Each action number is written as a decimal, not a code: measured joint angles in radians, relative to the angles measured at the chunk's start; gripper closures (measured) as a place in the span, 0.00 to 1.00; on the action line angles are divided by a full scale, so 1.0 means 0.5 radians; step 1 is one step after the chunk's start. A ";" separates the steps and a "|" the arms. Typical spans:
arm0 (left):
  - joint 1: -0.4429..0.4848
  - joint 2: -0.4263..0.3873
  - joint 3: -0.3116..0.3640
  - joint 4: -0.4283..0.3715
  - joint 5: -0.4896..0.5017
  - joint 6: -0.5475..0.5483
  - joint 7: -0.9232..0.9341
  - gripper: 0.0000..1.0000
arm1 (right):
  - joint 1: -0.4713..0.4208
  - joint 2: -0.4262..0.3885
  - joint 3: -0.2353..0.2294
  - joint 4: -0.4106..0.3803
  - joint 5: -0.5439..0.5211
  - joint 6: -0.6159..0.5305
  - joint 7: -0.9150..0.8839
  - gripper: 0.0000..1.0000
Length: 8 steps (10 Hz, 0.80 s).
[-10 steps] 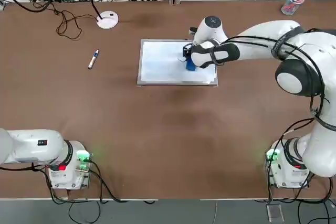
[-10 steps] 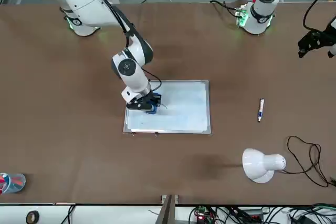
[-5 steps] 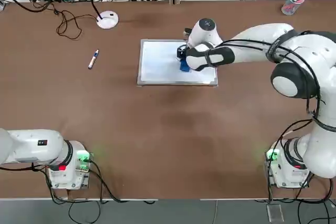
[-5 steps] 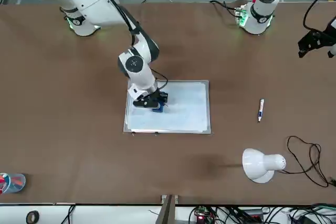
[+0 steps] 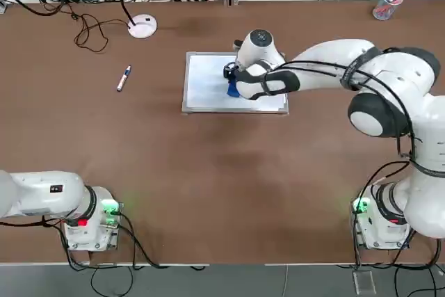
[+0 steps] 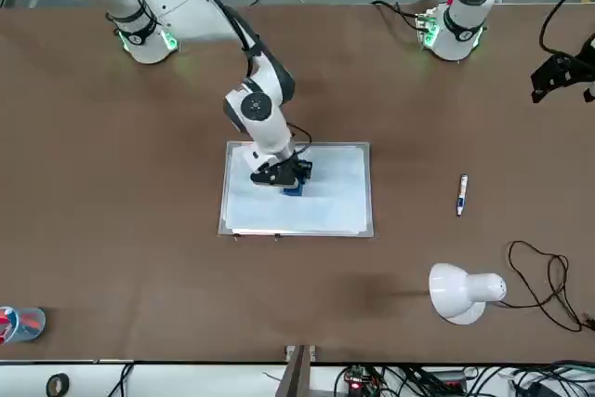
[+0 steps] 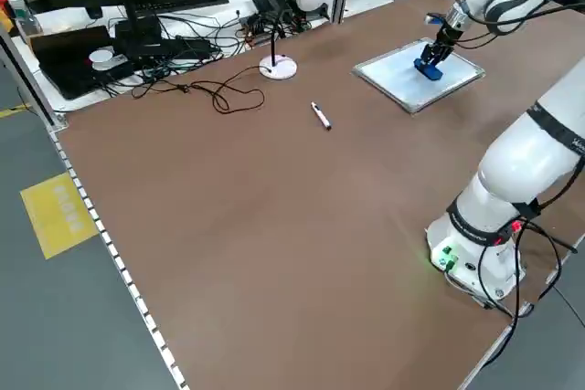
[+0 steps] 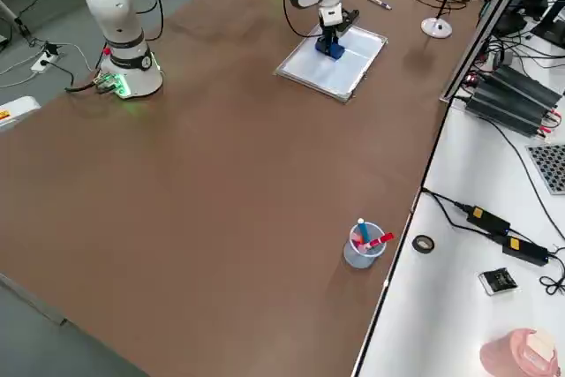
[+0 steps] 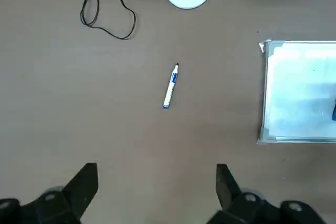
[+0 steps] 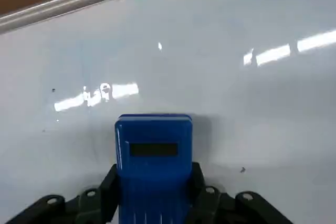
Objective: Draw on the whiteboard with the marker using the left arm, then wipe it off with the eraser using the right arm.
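I'm in the wiping step: my right claw [image 6: 291,179] is clamped on the blue eraser [image 6: 294,188], pressing it onto the whiteboard [image 6: 339,194] near its middle. Next I'd sweep across the remaining faint specks. The marker [image 5: 123,78] lies on the tabletop [image 5: 222,172]; the left claw [image 9: 156,192] hangs parked, wide open, empty.

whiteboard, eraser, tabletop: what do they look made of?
Whiteboard: glossy white panel, likely coated, judging by the light streaks in the right wrist view; thin silver frame looks like metal.
Eraser, held on the board by the right tool: bright blue, smooth, probably moulded plastic.
Table: matte brown, even surface, perhaps laminate.
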<state>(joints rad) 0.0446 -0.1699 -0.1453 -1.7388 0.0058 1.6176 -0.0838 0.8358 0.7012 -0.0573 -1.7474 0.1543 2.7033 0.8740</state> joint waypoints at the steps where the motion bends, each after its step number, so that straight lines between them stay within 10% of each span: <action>1: 0.005 0.000 0.000 0.001 0.000 0.000 0.000 0.00 | 0.012 0.013 -0.006 0.020 0.000 0.000 0.024 0.44; 8: 0.012 -0.015 0.000 0.007 0.000 0.000 0.001 0.00 | -0.003 0.036 -0.021 0.080 0.001 -0.025 0.069 0.44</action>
<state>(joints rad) 0.0508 -0.1773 -0.1454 -1.7351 0.0058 1.6176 -0.0835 0.8343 0.7191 -0.0676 -1.7075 0.1549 2.6908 0.9088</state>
